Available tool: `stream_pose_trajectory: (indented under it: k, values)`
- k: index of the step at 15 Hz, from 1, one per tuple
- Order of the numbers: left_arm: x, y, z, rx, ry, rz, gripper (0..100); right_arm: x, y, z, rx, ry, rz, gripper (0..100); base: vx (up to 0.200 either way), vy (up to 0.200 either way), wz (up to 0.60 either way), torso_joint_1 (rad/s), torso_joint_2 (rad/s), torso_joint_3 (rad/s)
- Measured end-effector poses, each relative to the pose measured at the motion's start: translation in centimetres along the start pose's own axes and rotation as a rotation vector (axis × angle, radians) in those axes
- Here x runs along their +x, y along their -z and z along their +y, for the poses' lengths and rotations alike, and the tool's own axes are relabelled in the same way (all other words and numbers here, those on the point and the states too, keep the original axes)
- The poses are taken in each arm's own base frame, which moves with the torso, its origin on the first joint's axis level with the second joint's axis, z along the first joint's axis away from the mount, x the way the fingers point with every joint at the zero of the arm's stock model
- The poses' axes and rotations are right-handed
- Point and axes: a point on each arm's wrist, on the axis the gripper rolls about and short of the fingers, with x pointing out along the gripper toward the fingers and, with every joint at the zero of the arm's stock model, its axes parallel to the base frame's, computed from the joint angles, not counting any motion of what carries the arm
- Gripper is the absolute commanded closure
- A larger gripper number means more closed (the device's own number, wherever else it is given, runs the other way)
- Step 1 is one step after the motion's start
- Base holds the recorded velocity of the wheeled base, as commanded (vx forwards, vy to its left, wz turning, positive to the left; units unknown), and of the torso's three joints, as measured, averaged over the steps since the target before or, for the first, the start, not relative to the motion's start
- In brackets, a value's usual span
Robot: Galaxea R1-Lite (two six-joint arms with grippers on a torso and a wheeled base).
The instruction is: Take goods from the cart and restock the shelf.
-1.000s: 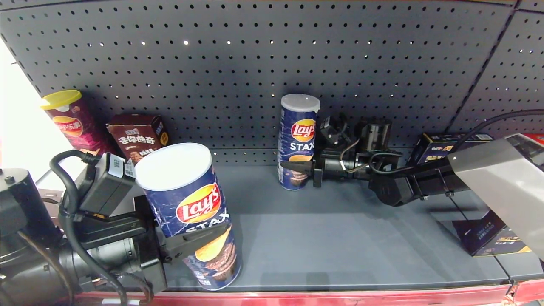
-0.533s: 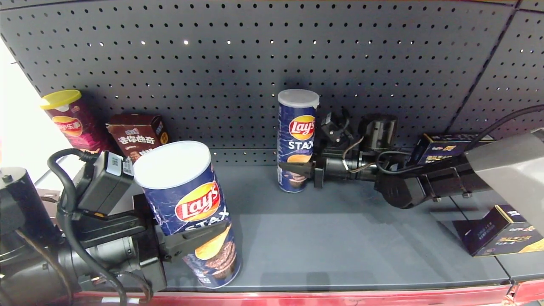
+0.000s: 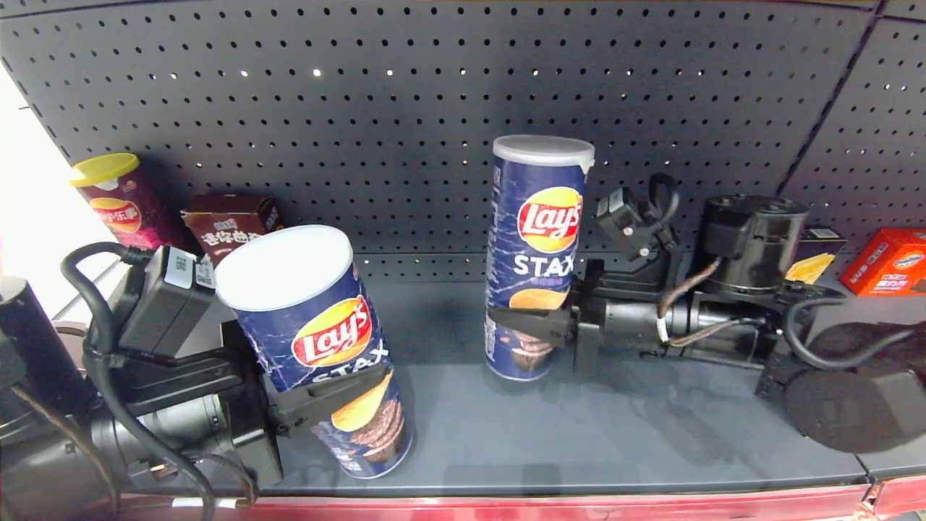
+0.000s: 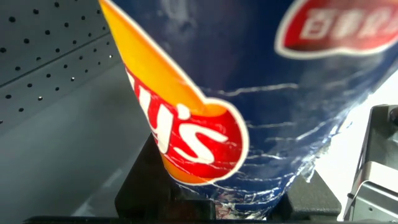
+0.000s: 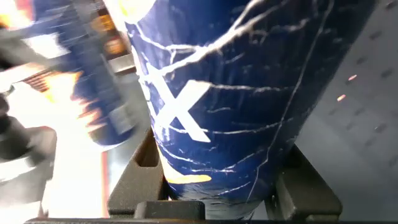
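Observation:
Two blue chip cans with pale lids are in my grippers over the grey shelf (image 3: pixel 636 441). My left gripper (image 3: pixel 340 398) is shut on the lower half of one can (image 3: pixel 311 340), which tilts slightly at the shelf's front left edge. This can shows close up in the left wrist view (image 4: pixel 261 81). My right gripper (image 3: pixel 535 327) is shut on the lower part of the second can (image 3: pixel 537 246), upright at mid-shelf. The right wrist view has this can (image 5: pixel 230 93) between the jaws, with the other can (image 5: pixel 93 81) blurred beyond it.
A maroon can with a yellow lid (image 3: pixel 119 202) and a brown box (image 3: pixel 231 224) stand at the back left. An orange box (image 3: pixel 886 260) and a dark box (image 3: pixel 817 253) sit at the back right. A pegboard wall (image 3: pixel 434 87) backs the shelf; a red lip (image 3: pixel 506 503) runs along its front.
My right arm has drawn its can from near the pegboard forward and slightly right. Its elbow now hides the dark box at front right. The left can has stayed nearly in place.

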Motion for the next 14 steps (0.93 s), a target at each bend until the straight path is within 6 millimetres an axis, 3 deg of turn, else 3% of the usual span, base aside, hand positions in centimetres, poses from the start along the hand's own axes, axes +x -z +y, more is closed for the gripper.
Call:
stream_pose_trajectory:
  k: [2, 6, 14]
  values:
    - [0.0, 0.0, 0.0, 0.000, -0.001, 0.000, 100, -1.8, 0.7, 2.1, -0.006, -0.014, 0.017, 100, 0.000, 0.000, 0.00, 0.000, 0.00, 0.000]
    - [0.0, -0.4, 0.1, 0.008, -0.025, -0.012, 100, -3.8, 2.1, 3.9, -0.071, 0.013, -0.018, 100, 0.000, 0.000, 0.00, 0.000, 0.00, 0.000]
    - [-0.5, -0.8, -0.2, -0.006, -0.029, -0.031, 100, -2.2, 4.7, 4.8, -0.054, 0.010, 0.023, 100, 0.000, 0.000, 0.00, 0.000, 0.00, 0.000]
